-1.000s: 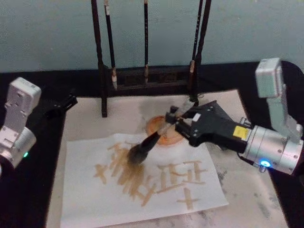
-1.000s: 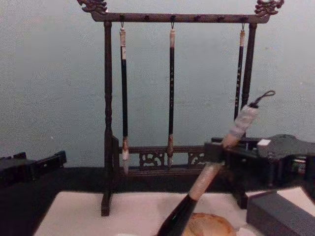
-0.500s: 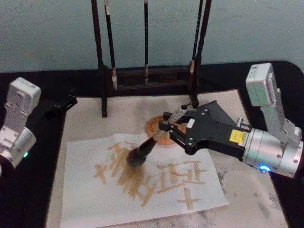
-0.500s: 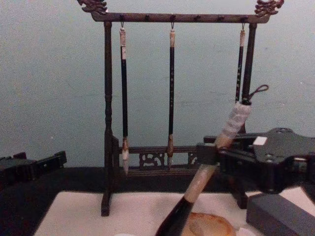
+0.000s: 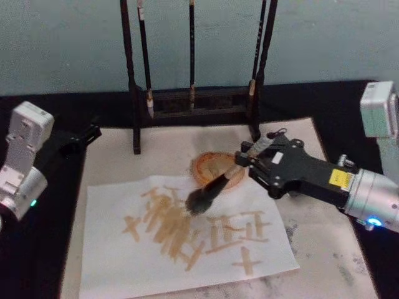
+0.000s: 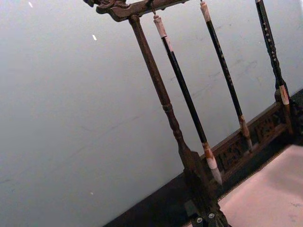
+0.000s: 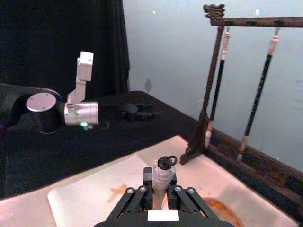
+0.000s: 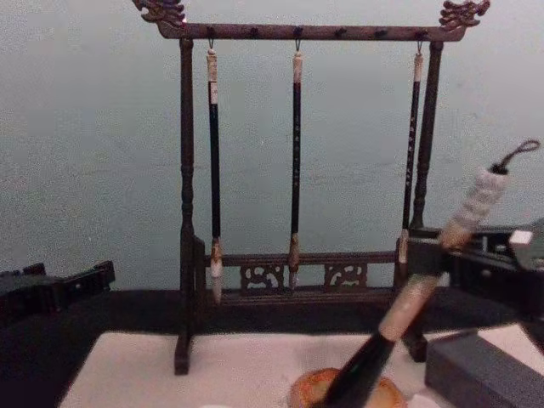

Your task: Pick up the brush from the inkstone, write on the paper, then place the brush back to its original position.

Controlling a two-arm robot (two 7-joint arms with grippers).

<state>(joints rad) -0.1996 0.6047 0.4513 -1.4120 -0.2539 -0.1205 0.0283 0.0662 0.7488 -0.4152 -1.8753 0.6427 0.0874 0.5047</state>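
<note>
My right gripper is shut on the pale handle of the brush, which slants down to the left. Its bushy head rests over the top edge of the paper, just in front of the round orange-brown inkstone. Brown strokes cover the paper. From the chest, the brush leans up to the right through the right gripper, above the inkstone. The right wrist view looks down the handle end of the brush held in the right gripper. My left gripper is parked at the left.
A dark wooden brush rack with three slim hanging brushes stands behind the inkstone. A stained felt mat lies under the paper on a black table. The left arm sits to the left of the paper.
The right gripper has swung to the right and drawn back, carrying the brush head off the dense strokes on the paper's left toward the inkstone. The left arm has stayed still.
</note>
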